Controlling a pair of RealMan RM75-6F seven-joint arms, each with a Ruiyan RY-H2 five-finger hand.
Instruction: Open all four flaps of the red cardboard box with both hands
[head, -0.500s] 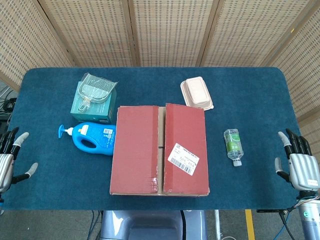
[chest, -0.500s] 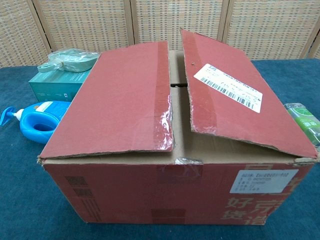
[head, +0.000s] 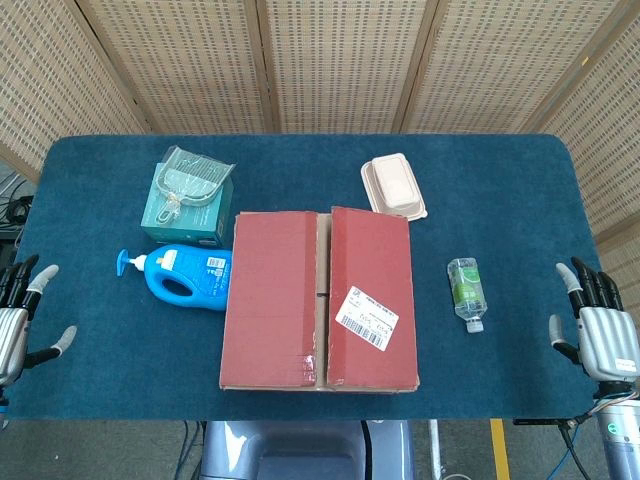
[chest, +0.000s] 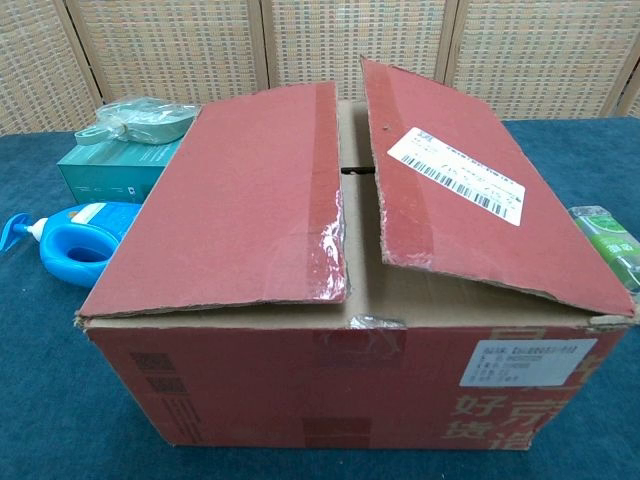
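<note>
The red cardboard box (head: 318, 300) stands in the middle of the blue table, near the front edge. Its two long top flaps (chest: 240, 210) lie nearly closed, with a narrow gap between them; the right flap (chest: 455, 190) carries a white label and is raised a little. My left hand (head: 18, 325) hovers at the table's left edge, fingers spread, holding nothing. My right hand (head: 598, 330) hovers at the right edge, also empty with fingers apart. Both are far from the box. The chest view shows the box (chest: 350, 380) close up and neither hand.
A blue detergent bottle (head: 180, 277) lies against the box's left side. A teal box with a plastic pack (head: 188, 205) stands behind it. A beige clamshell container (head: 393, 186) sits behind the box. A small clear bottle (head: 466, 292) lies to its right.
</note>
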